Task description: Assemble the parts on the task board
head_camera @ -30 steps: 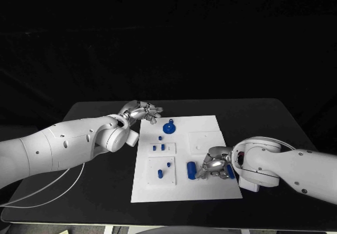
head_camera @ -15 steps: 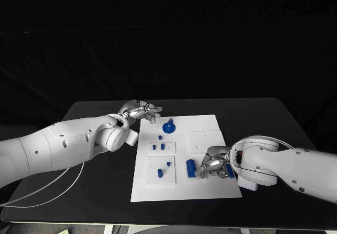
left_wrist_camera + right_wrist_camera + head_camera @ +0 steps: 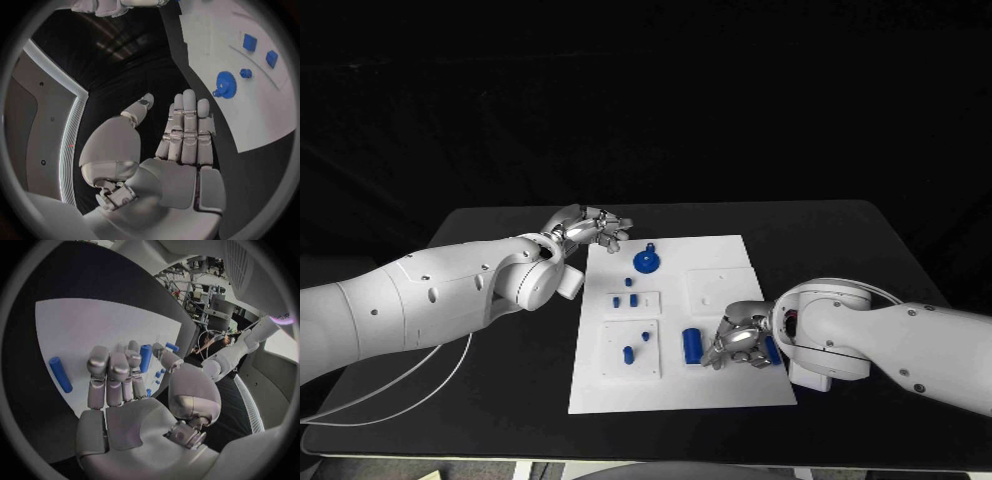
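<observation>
The white task board (image 3: pixel 733 262) lies in the middle of the black table. On it are a blue gear (image 3: pixel 646 262), several small blue pieces (image 3: pixel 635 299) and two blue cylinders (image 3: pixel 692 345) (image 3: pixel 772 350). My right hand (image 3: pixel 737 342) hovers well above the board's near right part, between the two cylinders, fingers curled and holding nothing. In the right wrist view one cylinder (image 3: pixel 145 357) lies just past the fingers (image 3: pixel 112 372) near the thumb, the other cylinder (image 3: pixel 60 374) off to the side. My left hand (image 3: pixel 589 228) stays open at the board's far left corner; the gear (image 3: pixel 224 80) is beside its fingers (image 3: pixel 187 125).
Two raised white panels (image 3: pixel 629 350) on the board's left half carry the small blue pieces. A third panel (image 3: pixel 721 285) lies on the right half. Bare black table (image 3: pixel 834 240) surrounds the board on all sides.
My right hand has edged slightly left over the board between the two cylinders. The left hand and the parts have not moved.
</observation>
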